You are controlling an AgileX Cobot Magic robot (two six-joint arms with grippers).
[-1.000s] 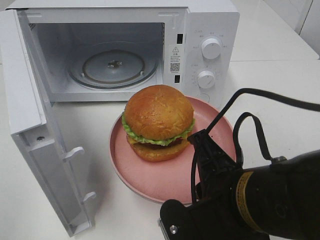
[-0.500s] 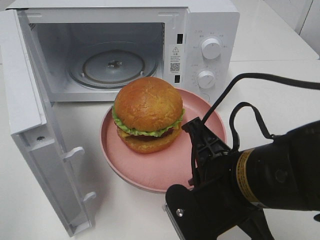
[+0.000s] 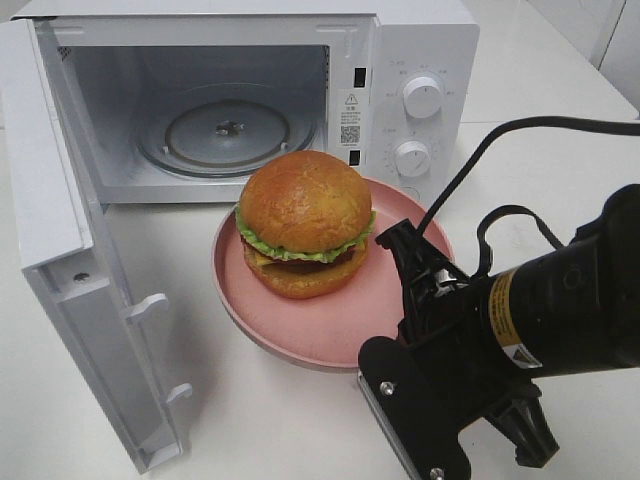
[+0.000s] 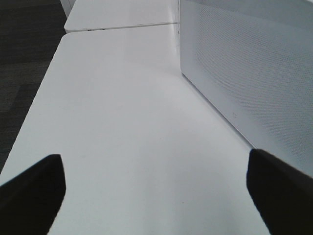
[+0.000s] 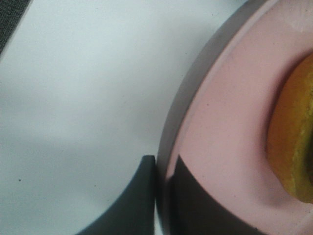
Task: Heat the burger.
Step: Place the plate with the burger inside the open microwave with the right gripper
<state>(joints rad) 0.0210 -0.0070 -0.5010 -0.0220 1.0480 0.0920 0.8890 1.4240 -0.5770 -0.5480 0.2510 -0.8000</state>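
Exterior high: set above and off the arms, facing down onto worktop (image 3: pixel 250 420), microwave (image 3: pixel 420 40) and pink plate (image 3: pixel 300 340). Left wrist: low over the worktop, looking along a perforated white panel (image 4: pixel 254 73). Right wrist: very close on the plate's rim. Shared with the high view: plate and burger (image 3: pixel 305 215).

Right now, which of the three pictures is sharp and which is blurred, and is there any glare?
High view: sharp, even light, soft shadow under the plate. Right wrist view: too close, plate rim and burger blurred, right pincer a dark smear. Left wrist view: table washed pale, tips of the left pincer out of focus.
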